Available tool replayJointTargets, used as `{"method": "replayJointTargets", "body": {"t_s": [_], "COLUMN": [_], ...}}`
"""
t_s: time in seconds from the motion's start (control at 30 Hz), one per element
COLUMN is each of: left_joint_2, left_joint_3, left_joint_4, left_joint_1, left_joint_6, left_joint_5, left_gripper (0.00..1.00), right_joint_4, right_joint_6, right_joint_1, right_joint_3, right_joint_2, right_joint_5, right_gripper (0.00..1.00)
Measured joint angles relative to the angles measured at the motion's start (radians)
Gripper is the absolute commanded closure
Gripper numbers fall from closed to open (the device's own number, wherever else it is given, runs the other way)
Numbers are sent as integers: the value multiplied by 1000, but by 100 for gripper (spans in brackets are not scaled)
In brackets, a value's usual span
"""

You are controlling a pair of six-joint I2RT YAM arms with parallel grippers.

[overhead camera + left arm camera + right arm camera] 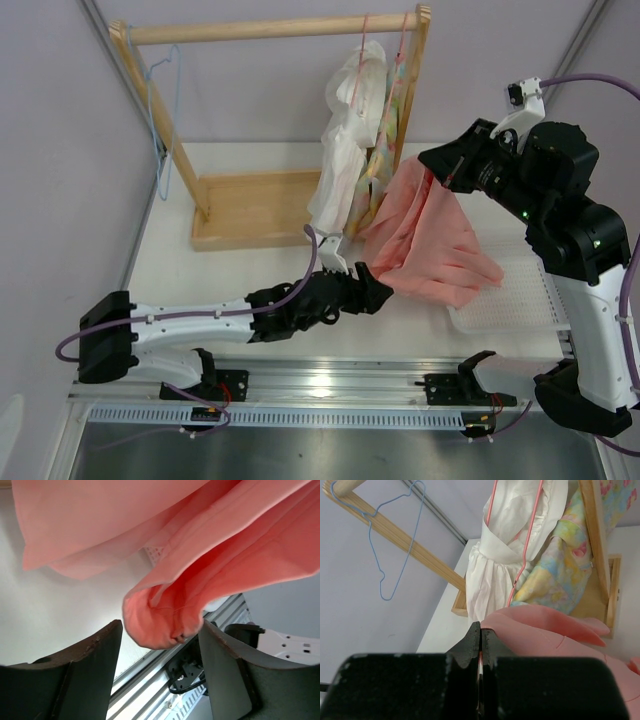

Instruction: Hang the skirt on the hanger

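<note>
The salmon-pink skirt (435, 245) hangs from my right gripper (437, 168), which is shut on its upper edge and holds it up beside the rack; its lower part hangs free above the table. In the right wrist view the jaws (481, 631) are pressed together on the skirt (560, 630). My left gripper (378, 285) is open at the skirt's lower left edge. In the left wrist view a fold of the skirt (165, 620) hangs between the spread fingers (95, 665), not gripped. The light-blue hanger (165, 120) hangs empty at the rail's left end, and also shows in the right wrist view (395, 545).
A wooden rack (260, 28) stands on a wooden base (255, 205) at the back. A white ruffled garment (345, 150) and a pastel garment (385, 140) hang on pink-red hangers (527, 545) at its right end. A white perforated tray (520, 300) lies under the skirt's right side.
</note>
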Motion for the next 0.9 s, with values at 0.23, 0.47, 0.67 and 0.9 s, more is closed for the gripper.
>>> {"method": "replayJointTargets", "body": {"t_s": [0.23,0.47,0.67,0.9], "left_joint_2": [-116,-138,-57,-55], "left_joint_3": [-21,-29,20,16], "left_joint_4": [14,-6,-76,-76], "left_joint_1": [0,10,19,51], "left_joint_6": [-5,-43,-100,-148], "left_joint_5": [-24,-71,-105,-114], "left_gripper": [25,25,25,27], "right_joint_4": [-5,-11,-23,-33], "right_joint_6": [0,0,0,0], "right_joint_1": [2,7,12,15], "right_joint_3": [0,0,4,14], "right_joint_2": [0,0,0,0], "right_joint_5": [7,15,16,19], "right_gripper": [100,100,100,100]}}
